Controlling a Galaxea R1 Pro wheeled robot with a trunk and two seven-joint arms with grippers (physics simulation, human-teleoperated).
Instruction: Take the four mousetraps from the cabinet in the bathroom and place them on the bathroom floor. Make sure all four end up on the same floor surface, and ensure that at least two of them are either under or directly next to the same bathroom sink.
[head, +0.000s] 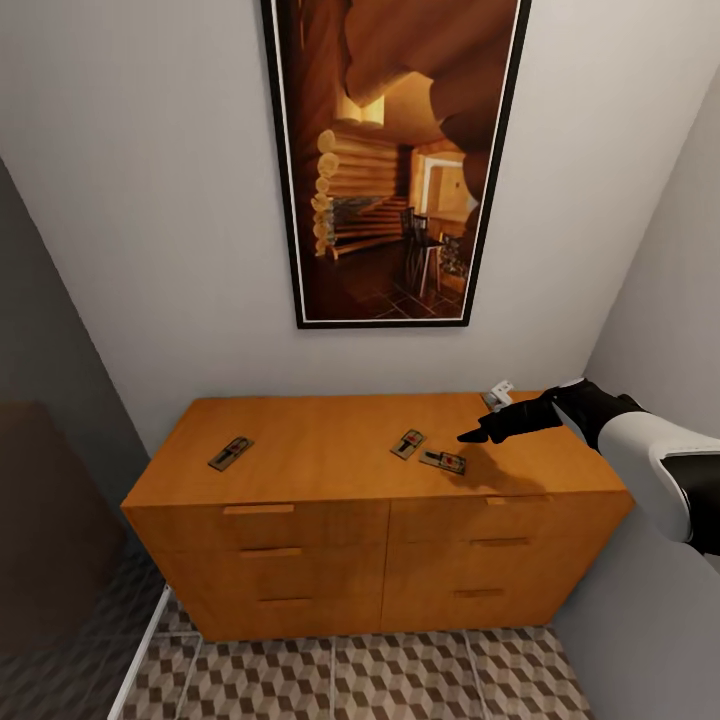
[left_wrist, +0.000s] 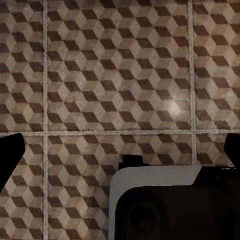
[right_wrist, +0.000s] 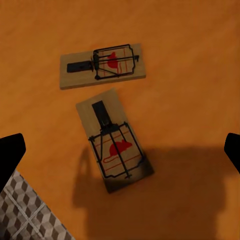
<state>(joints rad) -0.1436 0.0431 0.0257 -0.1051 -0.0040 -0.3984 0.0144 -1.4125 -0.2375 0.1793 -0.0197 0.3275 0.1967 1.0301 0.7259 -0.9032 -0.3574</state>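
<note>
My left jaws (left_wrist: 120, 150) hang spread over the bathroom floor (left_wrist: 120, 75). My right jaws (right_wrist: 120, 150), spread empty, hover above two mousetraps (right_wrist: 114, 140) (right_wrist: 102, 65) lying just apart, tan boards with red mouse prints under dark wire. The head view adds a third mousetrap (head: 231, 453) well left on the cabinet (head: 330, 450), with bare wood between.

**Quick count from where I'm standing**

I count three mousetraps (head: 231, 453) (head: 408, 443) (head: 443, 461) on one cabinet (head: 330, 470). Possibly a fourth, a pale thing (head: 497, 393) by my right gripper (head: 470, 436); can't tell. One framed picture (head: 393, 160) too.
</note>
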